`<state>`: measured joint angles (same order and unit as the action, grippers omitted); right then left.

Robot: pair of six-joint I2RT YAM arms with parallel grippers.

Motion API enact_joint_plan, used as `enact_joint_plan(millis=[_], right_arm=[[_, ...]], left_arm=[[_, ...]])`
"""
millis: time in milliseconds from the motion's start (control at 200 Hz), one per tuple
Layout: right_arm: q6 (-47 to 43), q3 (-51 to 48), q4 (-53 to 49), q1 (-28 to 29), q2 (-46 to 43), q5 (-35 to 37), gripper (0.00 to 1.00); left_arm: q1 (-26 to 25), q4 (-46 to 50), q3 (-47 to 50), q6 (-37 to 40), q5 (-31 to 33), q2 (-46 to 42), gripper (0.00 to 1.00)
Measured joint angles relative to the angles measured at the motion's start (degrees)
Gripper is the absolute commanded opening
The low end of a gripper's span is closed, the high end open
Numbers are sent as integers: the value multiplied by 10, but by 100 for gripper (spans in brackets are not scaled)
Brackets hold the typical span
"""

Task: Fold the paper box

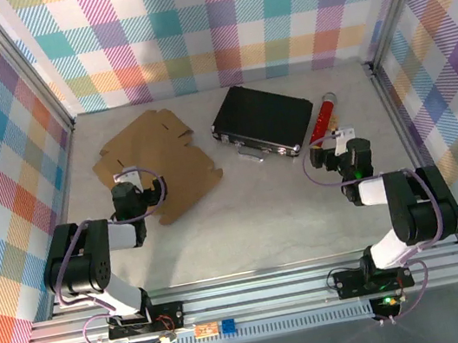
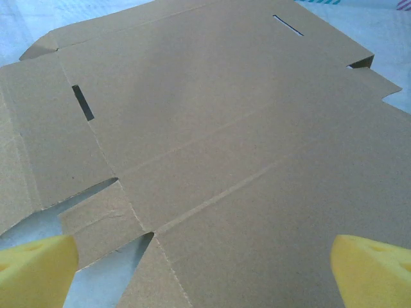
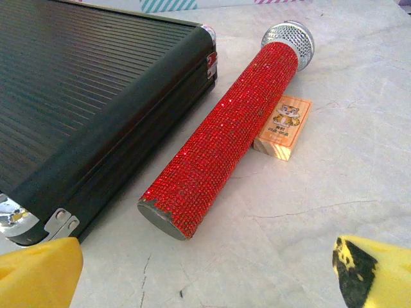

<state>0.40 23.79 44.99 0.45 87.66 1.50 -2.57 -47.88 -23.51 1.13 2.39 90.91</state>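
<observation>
Two left fingers (image 2: 35, 273) spread | paper box (image 2: 225, 128) flat, under and ahead

Front table (image 1: 263, 218) lies bare; paper box (image 1: 157, 161) covers the left; black case (image 1: 262, 119) and red microphone (image 1: 323, 117) block far right.

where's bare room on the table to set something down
Widest bare patch: the near middle of the table, in front of the paper box and black case. Crowded at the back right, where the red microphone lies close beside the case.
</observation>
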Motion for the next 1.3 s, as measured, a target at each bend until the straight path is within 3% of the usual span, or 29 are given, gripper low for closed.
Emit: enact_joint_plan(millis=[745, 860, 1025, 1090, 1195, 1300], right_arm=[[2, 0, 0, 0, 0, 0, 99], [2, -1, -19, 10, -20, 25, 99], [19, -2, -69, 48, -171, 80, 99], [83, 50, -158, 55, -211, 86, 99], [244, 244, -390, 55, -170, 104, 99], [333, 406, -536, 50, -87, 40, 99]], left_arm=[[0, 0, 0, 0, 0, 0, 100], [-4, 90, -30, 0, 10, -24, 100], [-33, 222, -134, -36, 74, -129, 100], [-38, 300, -221, -86, 107, -136, 100], [-31, 489, -464, -182, 108, -35, 100], [-6, 660, -741, -252, 6, 157, 100]])
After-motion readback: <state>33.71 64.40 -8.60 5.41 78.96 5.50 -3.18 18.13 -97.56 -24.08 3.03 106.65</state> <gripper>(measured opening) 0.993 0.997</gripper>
